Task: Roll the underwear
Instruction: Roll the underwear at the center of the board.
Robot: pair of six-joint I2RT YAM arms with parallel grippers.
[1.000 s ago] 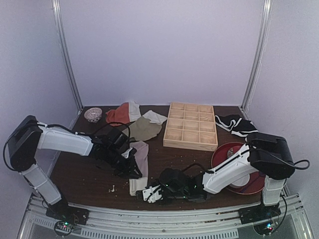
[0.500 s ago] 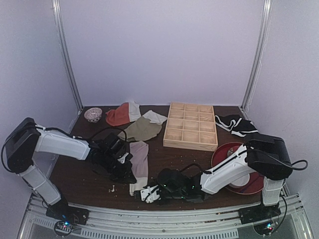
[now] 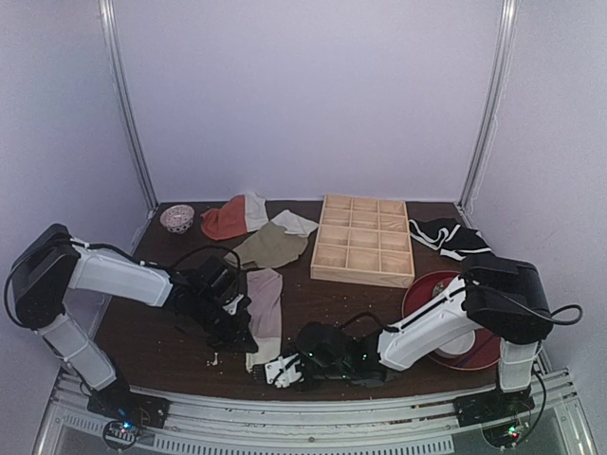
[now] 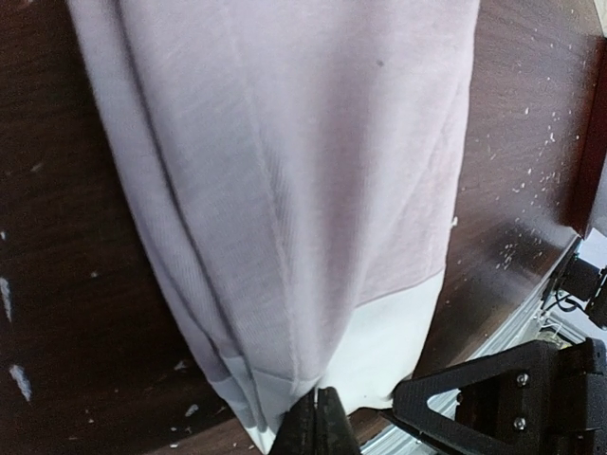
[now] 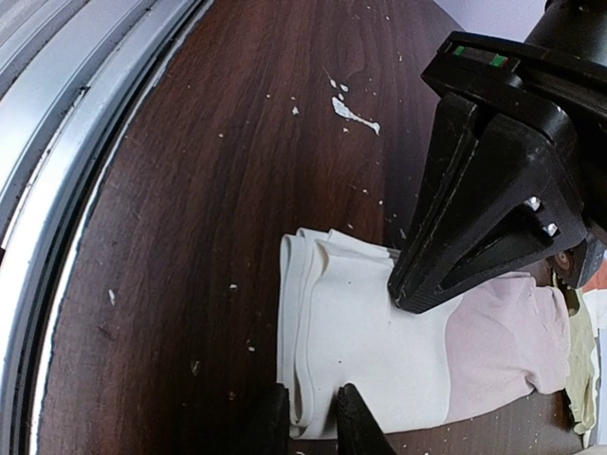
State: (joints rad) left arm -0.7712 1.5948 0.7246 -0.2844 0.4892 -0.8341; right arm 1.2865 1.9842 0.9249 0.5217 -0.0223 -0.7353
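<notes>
The underwear (image 3: 265, 305) lies as a long folded strip of mauve-pink cloth, its white waistband (image 3: 258, 358) at the near end. My left gripper (image 3: 243, 338) comes in from the left. In the left wrist view its gripper (image 4: 318, 424) is pinched shut on the waistband's (image 4: 379, 355) edge. My right gripper (image 3: 276, 370) reaches in from the right at the near edge. In the right wrist view its gripper (image 5: 313, 424) is closed around the stacked edge of the waistband (image 5: 370, 351), with cloth filling the gap. The left gripper's black fingers (image 5: 493, 190) press on the band's far side.
A wooden compartment box (image 3: 363, 240) stands behind. Also at the back are an olive-green cloth (image 3: 272, 246), an orange-red and white cloth (image 3: 230, 218), a small bowl (image 3: 177, 219) and a black-and-white cloth (image 3: 448, 237). A red plate (image 3: 417, 292) sits right. The metal rail (image 5: 85, 142) runs close by.
My left gripper slid toward the near waistband end and closed. My right gripper edged left and narrowed around the waistband's folded edge.
</notes>
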